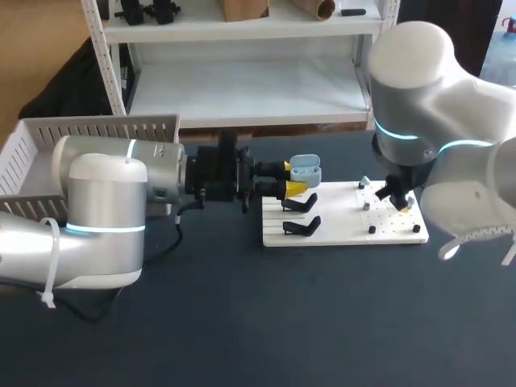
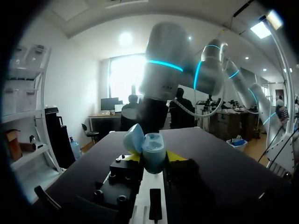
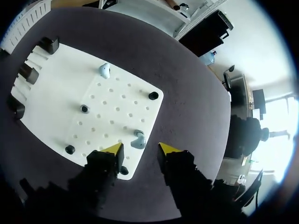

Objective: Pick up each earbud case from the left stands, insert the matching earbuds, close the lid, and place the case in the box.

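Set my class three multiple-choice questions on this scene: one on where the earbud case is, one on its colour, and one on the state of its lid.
1. Where is the earbud case?
A. in the white box
B. on a black stand
C. between the fingers of the left gripper

2. What colour is the earbud case?
A. red
B. light blue
C. black

3. How is its lid?
A. open
B. shut
C. taken off

Answers:
1 C: the yellow tips touch it on both sides.
2 B: the head and left wrist views both show it pale blue.
3 A: the lid stands tilted back from the base.
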### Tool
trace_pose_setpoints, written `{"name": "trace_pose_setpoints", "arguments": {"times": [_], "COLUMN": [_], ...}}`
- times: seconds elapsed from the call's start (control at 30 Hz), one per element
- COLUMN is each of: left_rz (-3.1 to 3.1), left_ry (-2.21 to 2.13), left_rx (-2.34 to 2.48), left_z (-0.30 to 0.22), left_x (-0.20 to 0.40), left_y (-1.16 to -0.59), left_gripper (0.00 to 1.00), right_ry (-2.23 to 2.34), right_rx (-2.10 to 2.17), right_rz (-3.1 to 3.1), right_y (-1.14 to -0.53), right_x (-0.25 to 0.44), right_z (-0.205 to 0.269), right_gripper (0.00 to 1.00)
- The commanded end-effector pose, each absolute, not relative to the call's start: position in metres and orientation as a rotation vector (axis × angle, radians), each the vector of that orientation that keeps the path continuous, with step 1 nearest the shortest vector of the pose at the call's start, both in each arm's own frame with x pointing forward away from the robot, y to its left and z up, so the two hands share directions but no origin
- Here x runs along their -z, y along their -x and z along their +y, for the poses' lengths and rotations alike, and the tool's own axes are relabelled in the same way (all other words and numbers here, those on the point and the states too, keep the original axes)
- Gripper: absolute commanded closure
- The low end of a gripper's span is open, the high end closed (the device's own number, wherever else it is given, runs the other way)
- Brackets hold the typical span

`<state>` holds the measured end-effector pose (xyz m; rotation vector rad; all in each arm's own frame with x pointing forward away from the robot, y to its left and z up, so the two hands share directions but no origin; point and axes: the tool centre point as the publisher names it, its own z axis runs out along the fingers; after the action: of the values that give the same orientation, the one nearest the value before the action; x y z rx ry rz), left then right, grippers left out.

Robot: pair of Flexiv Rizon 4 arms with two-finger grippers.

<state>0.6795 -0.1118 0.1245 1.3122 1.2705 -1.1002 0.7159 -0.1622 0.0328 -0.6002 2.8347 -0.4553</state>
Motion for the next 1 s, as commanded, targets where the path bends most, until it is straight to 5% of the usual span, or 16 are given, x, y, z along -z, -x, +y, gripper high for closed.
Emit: {"name": "trace_pose_setpoints", "arguments": {"times": [0.03, 0.8, 0.93, 1.0], "left_rz": [1.269, 1.269, 1.269, 1.269], "left_ry": [-1.306, -1.306, -1.306, -1.306], "left_rx": [1.095, 1.095, 1.095, 1.095], "left_z": [-0.112, -0.112, -0.112, -0.112], "left_x": [-0.1237, -0.1237, -0.1237, -0.1237], "left_y": [-0.6778, -0.6778, -0.6778, -0.6778], "left_gripper": [1.0, 1.0, 1.0, 1.0], "right_ry": [0.59, 0.556, 0.558, 0.559], "right_rx": [0.467, 0.454, 0.453, 0.454], "right_rz": [2.83, 2.809, 2.812, 2.814], "right_y": [-0.719, -0.722, -0.7224, -0.7205], "right_x": [-0.0264, -0.0225, -0.0221, -0.0229], "right_z": [-0.1616, -0.1622, -0.1618, -0.161], "right_gripper": [0.57, 0.71, 0.97, 1.0]}}
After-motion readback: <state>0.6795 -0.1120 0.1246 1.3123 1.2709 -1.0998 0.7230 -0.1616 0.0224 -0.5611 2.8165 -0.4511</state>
